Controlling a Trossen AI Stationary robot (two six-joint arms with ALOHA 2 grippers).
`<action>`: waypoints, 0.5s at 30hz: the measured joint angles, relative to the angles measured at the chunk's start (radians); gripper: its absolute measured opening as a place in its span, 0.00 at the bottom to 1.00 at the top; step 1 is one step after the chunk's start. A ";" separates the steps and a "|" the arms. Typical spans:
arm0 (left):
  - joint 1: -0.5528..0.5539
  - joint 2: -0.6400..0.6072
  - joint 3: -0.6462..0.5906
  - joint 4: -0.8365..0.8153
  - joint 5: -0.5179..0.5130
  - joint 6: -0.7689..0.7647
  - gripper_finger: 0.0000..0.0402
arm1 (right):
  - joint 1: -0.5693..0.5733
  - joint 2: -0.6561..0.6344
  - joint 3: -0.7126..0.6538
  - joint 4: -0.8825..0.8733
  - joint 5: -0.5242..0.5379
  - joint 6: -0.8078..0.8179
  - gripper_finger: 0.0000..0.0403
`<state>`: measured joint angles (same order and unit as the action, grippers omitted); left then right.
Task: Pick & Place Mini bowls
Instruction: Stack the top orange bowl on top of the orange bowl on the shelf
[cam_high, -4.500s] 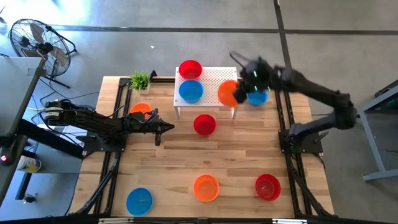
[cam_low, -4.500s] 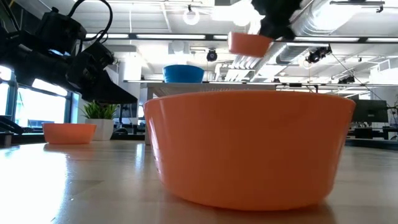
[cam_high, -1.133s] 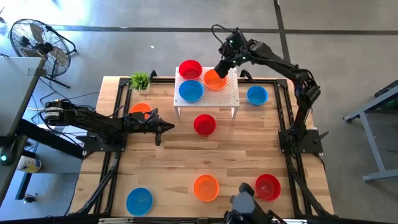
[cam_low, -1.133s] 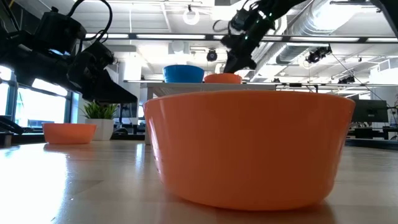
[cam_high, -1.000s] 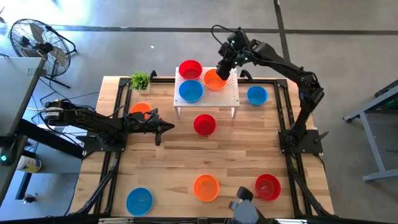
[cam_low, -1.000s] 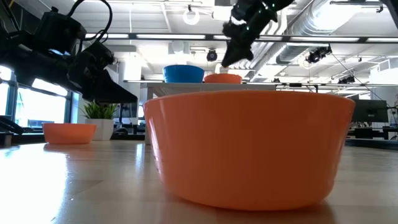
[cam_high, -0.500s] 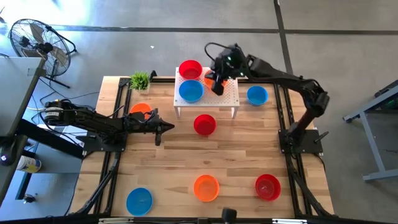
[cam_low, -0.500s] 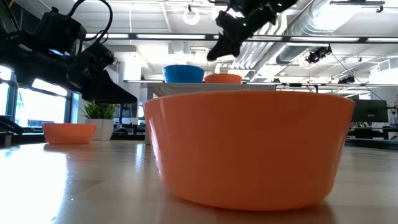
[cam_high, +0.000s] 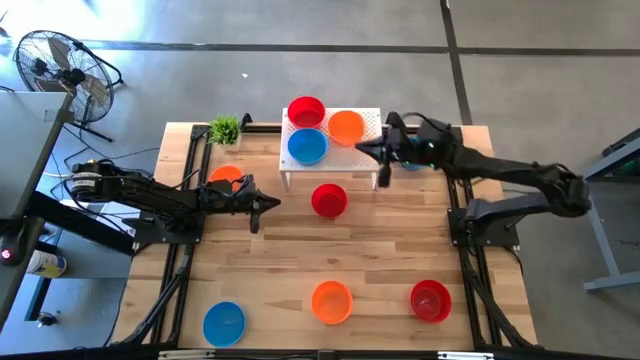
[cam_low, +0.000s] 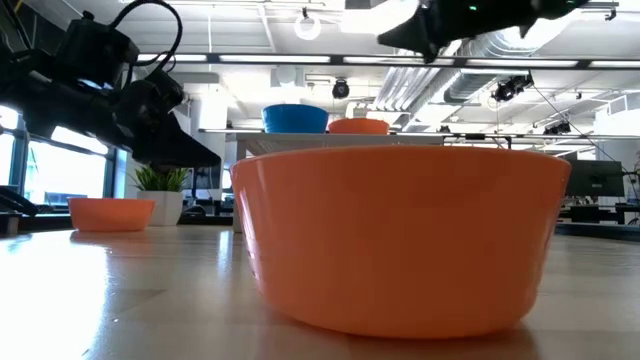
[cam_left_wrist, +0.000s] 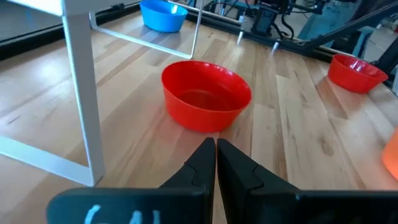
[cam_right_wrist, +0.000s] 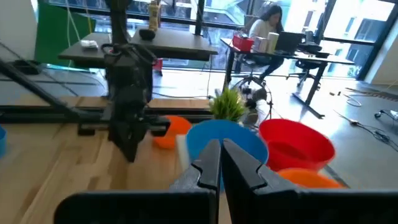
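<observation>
A white perforated stand (cam_high: 365, 150) at the table's far side carries a red bowl (cam_high: 306, 111), a blue bowl (cam_high: 307, 147) and an orange bowl (cam_high: 346, 127), each resting on its base. Another red bowl (cam_high: 328, 200) sits on the table in front of the stand. My right gripper (cam_high: 362, 150) hovers shut and level above the stand's right part, pointing at the bowls (cam_right_wrist: 227, 140). My left gripper (cam_high: 275, 206) is shut and low at the left, its tips (cam_left_wrist: 216, 146) just short of the red bowl (cam_left_wrist: 206, 93).
An orange bowl (cam_high: 227, 177) and a small green plant (cam_high: 226, 129) stand at the far left. A blue bowl (cam_high: 224, 322), an orange bowl (cam_high: 331, 301) and a red bowl (cam_high: 431, 300) line the near edge. A blue bowl (cam_high: 411, 162) lies partly under my right arm.
My right gripper has risen off the orange bowl on the stand, swung toward the table's right and near side, and tipped from pointing down to level. The orange bowl stays on the stand.
</observation>
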<state>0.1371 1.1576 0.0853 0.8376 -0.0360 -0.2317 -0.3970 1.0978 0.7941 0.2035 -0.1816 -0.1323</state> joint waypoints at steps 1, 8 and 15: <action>0.000 0.000 0.000 -0.001 -0.001 0.000 0.04 | 0.007 -0.029 -0.028 0.001 0.002 0.002 0.01; 0.000 -0.008 0.000 0.018 -0.025 0.025 0.04 | 0.049 -0.191 -0.241 0.045 0.001 0.010 0.01; 0.000 -0.094 0.000 -0.003 -0.027 0.017 0.04 | 0.056 -0.289 -0.398 0.191 0.003 0.028 0.00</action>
<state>0.1371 1.0638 0.0853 0.8341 -0.0626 -0.2146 -0.3412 0.8093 0.3958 0.3947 -0.1783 -0.1042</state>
